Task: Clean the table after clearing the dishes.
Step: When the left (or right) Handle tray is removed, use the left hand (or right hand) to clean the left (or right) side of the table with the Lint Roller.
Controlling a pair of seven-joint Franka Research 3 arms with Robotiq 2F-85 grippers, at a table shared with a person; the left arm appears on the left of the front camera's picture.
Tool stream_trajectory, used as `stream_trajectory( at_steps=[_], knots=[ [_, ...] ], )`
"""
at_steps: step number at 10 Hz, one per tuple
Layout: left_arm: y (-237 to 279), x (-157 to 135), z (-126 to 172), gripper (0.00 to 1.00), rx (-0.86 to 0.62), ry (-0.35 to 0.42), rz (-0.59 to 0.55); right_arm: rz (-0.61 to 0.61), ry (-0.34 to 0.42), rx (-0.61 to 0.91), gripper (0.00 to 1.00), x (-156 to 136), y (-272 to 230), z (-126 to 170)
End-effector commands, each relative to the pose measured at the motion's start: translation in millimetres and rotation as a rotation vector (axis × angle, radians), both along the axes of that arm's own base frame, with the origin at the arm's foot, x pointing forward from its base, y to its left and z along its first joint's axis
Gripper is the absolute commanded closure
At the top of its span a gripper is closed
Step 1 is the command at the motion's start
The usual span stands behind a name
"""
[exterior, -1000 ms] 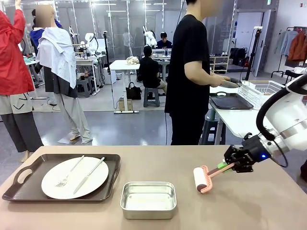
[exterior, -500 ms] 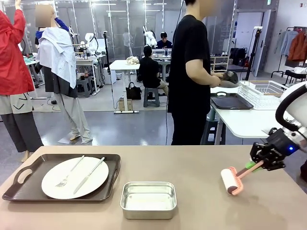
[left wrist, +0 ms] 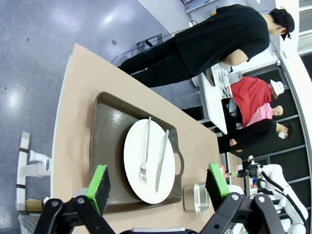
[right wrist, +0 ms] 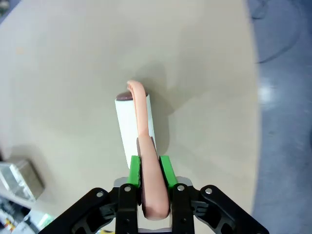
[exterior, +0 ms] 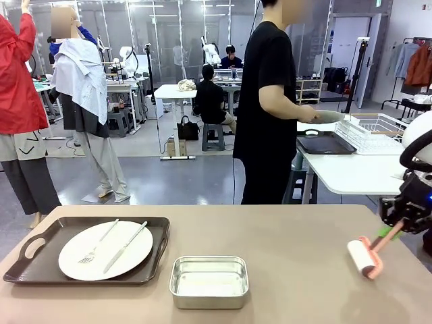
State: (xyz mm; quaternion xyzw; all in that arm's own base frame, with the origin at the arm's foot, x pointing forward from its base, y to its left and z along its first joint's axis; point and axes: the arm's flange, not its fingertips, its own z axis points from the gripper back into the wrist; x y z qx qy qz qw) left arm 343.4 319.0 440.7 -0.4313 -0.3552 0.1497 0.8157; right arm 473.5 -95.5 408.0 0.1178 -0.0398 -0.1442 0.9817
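Table [exterior: 290, 236], lower right of frame: right gripper [right wrist: 150, 170] pinches the roller [exterior: 361, 258] handle, whose roll should lie flat under even pressure in overlapping strokes; left gripper [left wrist: 158, 181] stands wide, empty.

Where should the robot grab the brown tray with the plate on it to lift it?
Probably the cut-out handle at the left end of the brown tray, pinched from above by the open left gripper. The plate fills the middle and the steel pan sits near the right end, so the left end looks freest. Keep it level.
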Motion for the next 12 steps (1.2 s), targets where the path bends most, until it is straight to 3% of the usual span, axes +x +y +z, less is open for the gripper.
stream_trajectory(
  at_steps=[1,5,9,12],
  knots=[
    [2,-2,2,0.0,-0.008,-0.01,-0.007,-0.053,0.106,-0.243,0.79,-18,-14,-34],
    [2,-2,2,0.0,-0.008,-0.01,-0.007,-0.013,0.019,-0.163,0.79,-29,-2,24],
    [2,-2,2,0.0,-0.008,-0.01,-0.007,0.014,-0.079,-0.188,0.79,-56,11,81],
    [2,-2,2,0.0,-0.008,-0.01,-0.007,0.063,-0.12,-0.137,0.79,-66,21,82]
  ],
)
